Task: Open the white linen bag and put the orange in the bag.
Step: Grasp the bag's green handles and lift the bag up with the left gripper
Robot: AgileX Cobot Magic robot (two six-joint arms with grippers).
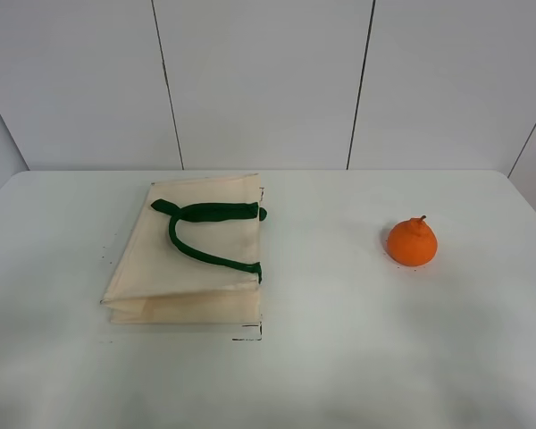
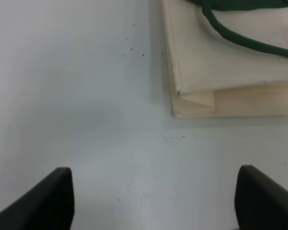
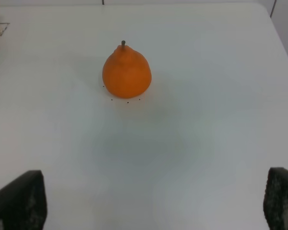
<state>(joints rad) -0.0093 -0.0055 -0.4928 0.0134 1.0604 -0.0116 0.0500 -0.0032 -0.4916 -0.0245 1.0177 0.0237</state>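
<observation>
The left end effector [image 2: 156,203] hangs above bare desk [image 1: 339,366] with its jaws spread wide. Its two dark fingertips [image 2: 48,201] stand far apart at the edges of the left wrist view, and nothing is between them but the pale surface. Just ahead of it lies a near corner of the white linen bag [image 2: 230,67], not touched by either fingertip. In the high view the white linen bag [image 1: 192,259] lies flat on the left half of the desk. Its cloth is folded, so a lower layer juts out as a strip along the near edge. Its dark green strap handles [image 1: 205,234] lie on top of the cloth in a loose curve that runs toward the bag's right edge, and the mouth is pressed flat and closed. Well apart from the bag, on the right half of the desk, the orange [image 1: 412,241] stands upright on the surface with its short brown stem pointing up. Nothing touches it. The right end effector [image 3: 153,203] is also opened wide and holds nothing. Its black fingertips [image 3: 19,203] frame empty desk, and the orange [image 3: 126,72] sits ahead of it, clear of both jaws. Behind the desk rises a plain white panelled wall [image 1: 268,80].
</observation>
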